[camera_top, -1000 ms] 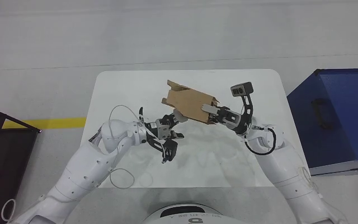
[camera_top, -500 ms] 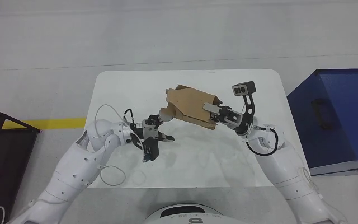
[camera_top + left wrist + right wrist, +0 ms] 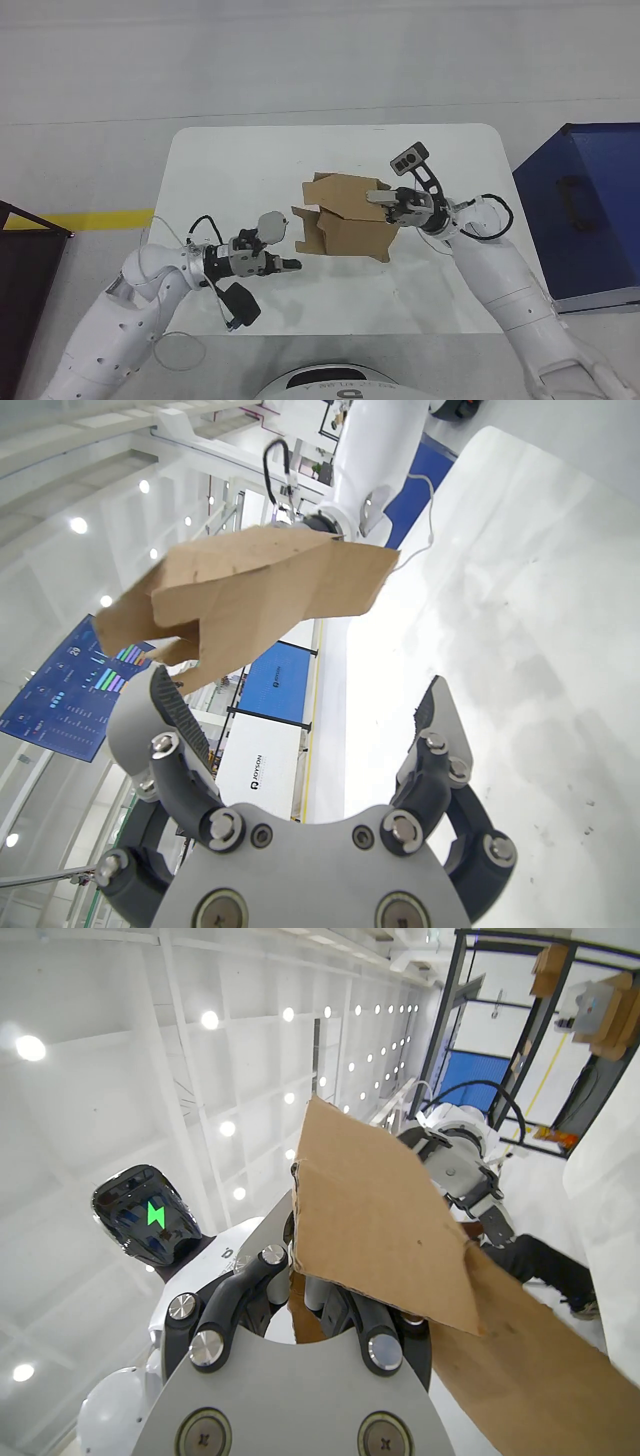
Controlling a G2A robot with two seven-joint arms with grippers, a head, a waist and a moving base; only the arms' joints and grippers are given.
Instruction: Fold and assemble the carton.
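One carton | right jaws clamped on its edge, right arm bent inward | left jaws apart, pointing at carton just ahead, untouched, left arm bent inward

Left pincer spread wide, right pincer clamped tight, both forearms angled inward.

The left claw pulls back from the carton toward the surface's near edge, while the right claw turns the carton level.
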